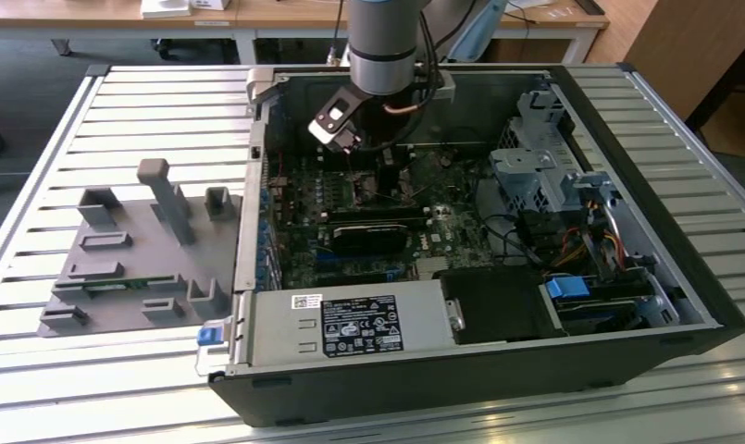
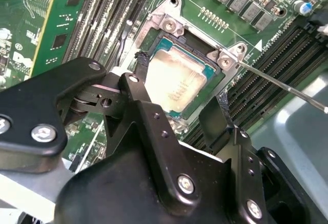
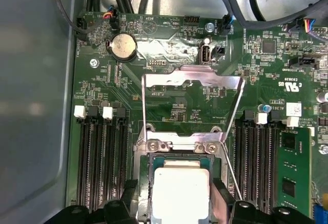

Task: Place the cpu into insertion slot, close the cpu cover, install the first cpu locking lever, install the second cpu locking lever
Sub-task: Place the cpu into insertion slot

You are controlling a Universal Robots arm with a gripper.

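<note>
While I am watching both wrist views, I am seeing the gripper (image 2: 180, 79) hanging low over the motherboard (image 3: 174, 106) with its fingertips (image 2: 220, 106) spread, one on each side of the cpu (image 2: 171, 78). I am not making out any squeeze. A sliver of silvery rim is showing between at least one fingertip and the chip in the first wrist view, so I am judging the chip free rather than pinched. It is lying flat inside the insertion slot (image 3: 179, 143), metal top up, directly between the fingertips. Its outline is looking close to square, so I am not reading a long axis. The line from fingertip to fingertip is running across the chip from one bank of memory slots (image 3: 100, 162) toward the other. Beyond the slot's edge on the side facing the coin cell (image 3: 123, 46), the cpu cover (image 3: 192, 72) is standing swung open, apart from the chip, with bare board showing through its window. A thin wire lever (image 2: 287, 86) is angling away from one socket corner, unlatched as far as I am able to tell. Farther out, in the exterior view, the arm (image 1: 385, 42) is reaching down into the open computer case (image 1: 471, 370) near the board's far edge.
</note>
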